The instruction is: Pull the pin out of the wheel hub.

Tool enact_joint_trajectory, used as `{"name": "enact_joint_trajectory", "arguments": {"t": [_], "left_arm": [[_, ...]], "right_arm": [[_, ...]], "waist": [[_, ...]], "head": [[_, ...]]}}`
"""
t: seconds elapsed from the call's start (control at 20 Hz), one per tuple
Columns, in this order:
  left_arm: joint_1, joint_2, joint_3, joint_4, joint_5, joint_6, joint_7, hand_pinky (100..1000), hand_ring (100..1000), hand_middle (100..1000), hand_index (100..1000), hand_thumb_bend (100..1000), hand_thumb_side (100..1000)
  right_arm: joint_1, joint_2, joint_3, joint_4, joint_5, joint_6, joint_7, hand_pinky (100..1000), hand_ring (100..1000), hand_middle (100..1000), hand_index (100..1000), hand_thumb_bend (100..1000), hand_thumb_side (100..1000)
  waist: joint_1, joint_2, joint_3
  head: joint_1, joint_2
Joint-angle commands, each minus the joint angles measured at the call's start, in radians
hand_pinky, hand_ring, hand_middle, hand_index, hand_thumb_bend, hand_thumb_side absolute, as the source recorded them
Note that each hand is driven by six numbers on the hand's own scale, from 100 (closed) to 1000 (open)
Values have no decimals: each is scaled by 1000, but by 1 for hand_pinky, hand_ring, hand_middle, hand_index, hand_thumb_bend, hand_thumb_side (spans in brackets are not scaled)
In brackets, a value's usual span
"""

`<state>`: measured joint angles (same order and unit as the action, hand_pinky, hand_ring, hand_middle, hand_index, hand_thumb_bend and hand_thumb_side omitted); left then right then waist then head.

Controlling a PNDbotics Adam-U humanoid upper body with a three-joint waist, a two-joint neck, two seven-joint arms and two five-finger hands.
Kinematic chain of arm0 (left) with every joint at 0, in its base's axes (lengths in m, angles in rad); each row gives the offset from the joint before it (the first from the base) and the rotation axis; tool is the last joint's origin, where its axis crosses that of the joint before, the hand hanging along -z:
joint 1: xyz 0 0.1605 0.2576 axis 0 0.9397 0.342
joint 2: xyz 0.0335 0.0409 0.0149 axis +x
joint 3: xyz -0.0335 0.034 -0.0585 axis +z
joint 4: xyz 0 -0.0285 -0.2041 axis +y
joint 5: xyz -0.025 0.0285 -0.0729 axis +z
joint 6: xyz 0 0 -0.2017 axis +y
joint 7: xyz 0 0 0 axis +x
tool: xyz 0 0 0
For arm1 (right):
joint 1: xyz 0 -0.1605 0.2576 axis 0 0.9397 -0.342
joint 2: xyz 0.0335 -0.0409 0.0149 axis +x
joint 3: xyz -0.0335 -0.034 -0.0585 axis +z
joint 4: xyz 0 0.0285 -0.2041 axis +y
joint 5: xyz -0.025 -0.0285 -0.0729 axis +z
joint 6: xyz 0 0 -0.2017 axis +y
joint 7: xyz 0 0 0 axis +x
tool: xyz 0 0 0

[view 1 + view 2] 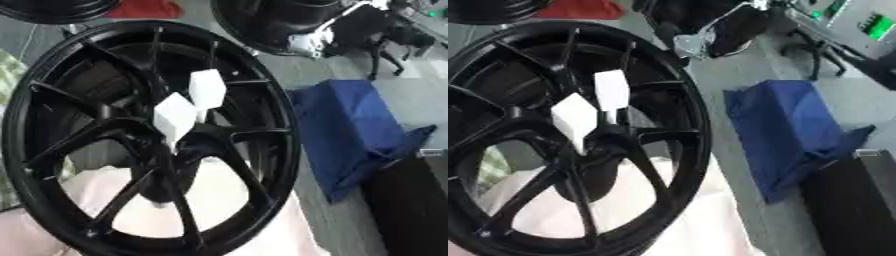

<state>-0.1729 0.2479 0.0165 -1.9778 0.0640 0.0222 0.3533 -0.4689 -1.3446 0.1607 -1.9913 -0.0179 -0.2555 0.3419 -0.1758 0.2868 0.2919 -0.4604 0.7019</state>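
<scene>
A large black spoked wheel (pixel 284 150) stands tilted and fills the left of both views. At its hub (pixel 194 140) two white block-shaped pieces stick out side by side, one upper right (pixel 207 89) and one lower left (pixel 175 117), each on a thin stem running into the hub. No hand touches the wheel or these pieces. A black and silver arm-like shape (pixel 697 42) comes in from the upper right, well away from the hub. Whether its end is my right hand I cannot make out. My left hand does not show.
A pale pink cloth (pixel 219 200) lies under the wheel. A blue fabric bundle (pixel 350 130) sits to the right on the grey floor, with a black case (pixel 411 205) below it. More black wheels (pixel 254 25) and a red item (pixel 144 9) are at the top.
</scene>
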Motion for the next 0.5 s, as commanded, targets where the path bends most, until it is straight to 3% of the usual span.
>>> {"name": "enact_joint_trajectory", "arguments": {"t": [0.05,0.35,0.5], "left_arm": [[-7,24,-5,-22,-4,0,-7,866,528,570,738,455,653],[-5,21,-8,-22,-3,2,-10,867,528,570,737,454,654],[-6,20,-9,-22,-2,2,-12,868,527,569,738,454,655]], "right_arm": [[-27,-39,34,-9,15,-6,12,879,820,715,833,100,525],[-51,-28,100,-9,-36,59,1,895,826,716,856,129,509],[-66,-21,134,-9,-41,82,7,913,853,742,888,188,507]], "waist": [[5,-17,3],[1,-15,12],[0,-12,16]], "head": [[-8,-7],[-5,-8],[-7,-3]]}}
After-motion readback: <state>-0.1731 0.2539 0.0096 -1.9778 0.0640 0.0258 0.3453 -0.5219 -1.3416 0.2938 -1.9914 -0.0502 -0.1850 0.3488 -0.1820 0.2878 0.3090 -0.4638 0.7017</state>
